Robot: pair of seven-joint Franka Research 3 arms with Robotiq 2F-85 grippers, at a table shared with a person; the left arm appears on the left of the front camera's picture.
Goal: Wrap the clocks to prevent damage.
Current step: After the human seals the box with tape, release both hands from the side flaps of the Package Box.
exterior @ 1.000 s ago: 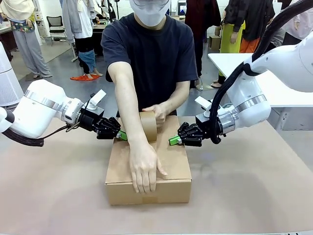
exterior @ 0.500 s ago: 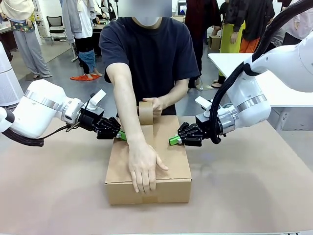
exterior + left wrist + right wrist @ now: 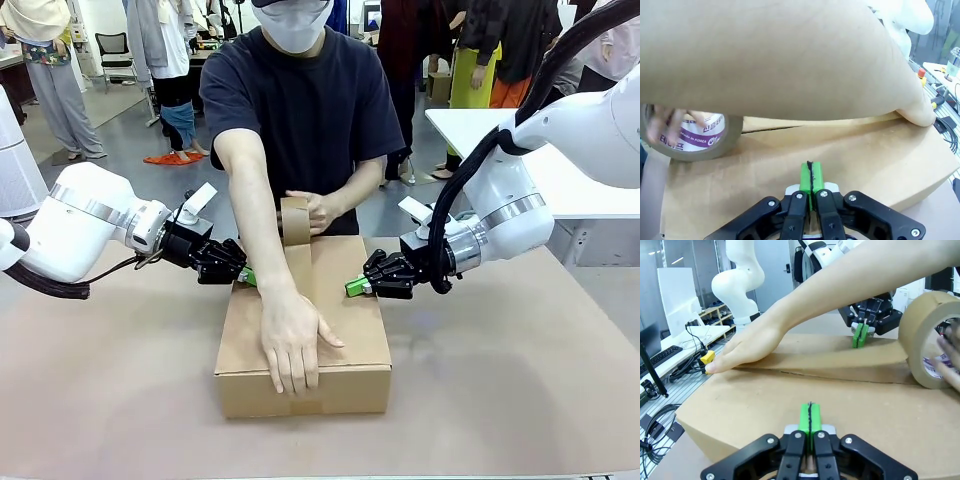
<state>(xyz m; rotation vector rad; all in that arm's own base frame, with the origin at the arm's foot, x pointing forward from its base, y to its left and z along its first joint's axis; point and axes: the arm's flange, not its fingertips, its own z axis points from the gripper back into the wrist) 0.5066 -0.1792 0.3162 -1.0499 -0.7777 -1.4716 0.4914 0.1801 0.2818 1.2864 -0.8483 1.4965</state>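
A closed cardboard box (image 3: pixel 352 340) lies mid-table; the clocks are out of view. A person presses one hand (image 3: pixel 292 345) flat on the box's near end. Their other hand holds a brown tape roll (image 3: pixel 295 220) at the far end, with a tape strip (image 3: pixel 300 265) running along the centre seam. My left gripper (image 3: pixel 248 277) is shut, its green tips on the box's left top edge. My right gripper (image 3: pixel 353 288) is shut on the right top edge. The left wrist view shows the left gripper (image 3: pixel 811 175), the roll (image 3: pixel 690 137) and the forearm overhead. The right wrist view shows the right gripper (image 3: pixel 810 417) on the box (image 3: pixel 765 405).
Brown paper covers the table (image 3: pixel 520 380), with free room in front of and beside the box. The person stands at the far edge, forearm (image 3: pixel 255 210) stretched over the box between my grippers. A white table (image 3: pixel 470 125) stands behind on the right.
The person has drawn the tape roll back toward the box's far end, and the strip over the seam is longer. Both arms and the pressing hand stayed in place.
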